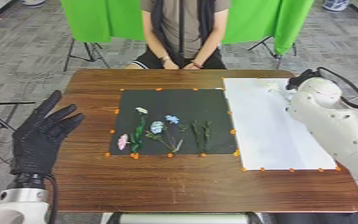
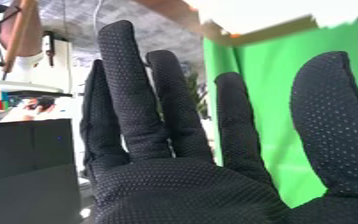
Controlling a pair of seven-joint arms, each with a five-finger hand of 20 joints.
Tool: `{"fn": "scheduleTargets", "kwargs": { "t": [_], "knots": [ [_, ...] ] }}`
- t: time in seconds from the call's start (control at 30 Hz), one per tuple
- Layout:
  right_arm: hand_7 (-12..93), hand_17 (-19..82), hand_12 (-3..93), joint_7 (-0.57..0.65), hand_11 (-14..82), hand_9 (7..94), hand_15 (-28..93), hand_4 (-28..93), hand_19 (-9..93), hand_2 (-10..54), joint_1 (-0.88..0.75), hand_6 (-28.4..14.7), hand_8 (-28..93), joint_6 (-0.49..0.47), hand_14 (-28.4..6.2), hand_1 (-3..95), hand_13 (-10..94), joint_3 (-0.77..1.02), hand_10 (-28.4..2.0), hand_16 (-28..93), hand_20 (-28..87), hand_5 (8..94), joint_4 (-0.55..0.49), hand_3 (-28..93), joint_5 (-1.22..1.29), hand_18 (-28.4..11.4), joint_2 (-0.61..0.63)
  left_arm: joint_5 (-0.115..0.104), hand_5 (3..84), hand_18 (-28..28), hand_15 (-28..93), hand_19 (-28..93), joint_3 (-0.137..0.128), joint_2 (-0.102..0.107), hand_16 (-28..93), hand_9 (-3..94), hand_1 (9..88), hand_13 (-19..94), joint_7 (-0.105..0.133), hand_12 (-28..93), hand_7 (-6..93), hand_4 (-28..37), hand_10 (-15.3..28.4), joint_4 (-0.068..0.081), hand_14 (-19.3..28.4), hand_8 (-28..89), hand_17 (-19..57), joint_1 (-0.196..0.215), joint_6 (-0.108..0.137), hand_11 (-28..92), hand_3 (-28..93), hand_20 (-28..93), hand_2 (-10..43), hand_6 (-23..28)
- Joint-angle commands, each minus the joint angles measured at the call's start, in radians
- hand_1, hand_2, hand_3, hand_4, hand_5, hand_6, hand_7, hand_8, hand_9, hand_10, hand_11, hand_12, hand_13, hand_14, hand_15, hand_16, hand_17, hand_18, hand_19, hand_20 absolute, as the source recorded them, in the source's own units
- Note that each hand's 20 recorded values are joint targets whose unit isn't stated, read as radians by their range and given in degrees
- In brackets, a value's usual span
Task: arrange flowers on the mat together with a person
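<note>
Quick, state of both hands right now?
Left hand: open, empty, at the table's left edge.
Right hand: open, fingers straight, empty, near the white sheet's far end.

The mat [image 1: 211, 100] was black, the sheet [image 1: 278, 130] white, the wood-grained table [image 1: 158, 187] brown. The flowers [image 1: 157, 127] were pink, white and pale blue, the stems [image 1: 202, 137] green; the left hand [image 1: 40, 137] was black, the right hand [image 1: 305, 78] black with pale flecks.

Running wide open along the near wooden table [image 1: 202, 192], blocked by flowers [image 1: 157, 127] on the black mat [image 1: 175, 100], and rightward by the white arm [image 1: 331, 122].
</note>
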Motion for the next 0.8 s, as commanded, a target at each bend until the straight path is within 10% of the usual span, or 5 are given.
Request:
{"fn": "scheduleTargets", "kwargs": {
  "t": [0.03, 0.27, 0.5, 0.8],
  "knots": [
    [15, 12, 11.0, 0.007, 13.6, 52.7, 47, -28, 64, -1.7, -0.047, 4.8, -14, -0.033, -18.7, 23.9, 54, -0.002, -18.3, 6, 12, 37.7, 0.014, 82, -0.018, -25.0, -0.021, -0.001, 34.3, 28.4, 48, 73, 0.009, -0.004, -10, 36.9, 20.8, 32, -0.016, 11, 8.9, -28.3, 21.5, 0.004, 28.4, -8, 0.3, -0.019, -0.017, 23, 76, -28, 7.7, 7.7],
    [16, 13, 11.1, -0.057, 13.1, 54.1, 45, -28, 63, -2.6, -0.053, 5.0, -15, -0.111, -17.7, 26.2, 55, -0.019, -17.5, 7, 12, 42.1, 0.029, 82, -0.079, -24.3, -0.031, -0.041, 34.3, 28.4, 48, 73, 0.022, 0.001, -10, 37.0, 20.8, 32, 0.001, 11, 9.0, -28.3, 21.5, 0.014, 28.4, -8, 0.2, -0.034, -0.035, 23, 76, -28, 7.6, 7.8],
    [20, 25, 17.4, -0.075, 15.4, 77.7, 41, -28, 75, -9.4, -0.083, 3.2, -7, -0.052, -6.8, 49.6, 73, -0.048, -9.9, 18, 6, 71.5, 0.026, 74, -0.153, -17.9, -0.026, -0.094, 34.4, 28.4, 48, 74, 0.038, -0.001, -10, 37.0, 20.8, 31, 0.014, 11, 9.1, -28.3, 21.5, 0.031, 28.4, -8, 0.3, -0.043, -0.053, 23, 76, -28, 7.7, 7.8],
    [21, 32, 30.6, -0.083, 12.1, 93.7, 41, -28, 84, -9.5, -0.146, 1.6, -2, 0.092, -2.8, 58.0, 84, -0.026, -6.8, 26, 1, 83.2, -0.043, 71, -0.207, -17.0, -0.026, -0.094, 34.3, 28.4, 48, 74, 0.018, -0.015, -10, 36.9, 20.8, 31, 0.005, 11, 9.1, -28.3, 21.6, 0.022, 28.4, -8, 0.3, -0.009, -0.049, 23, 75, -28, 7.8, 7.8]
  ]
}}
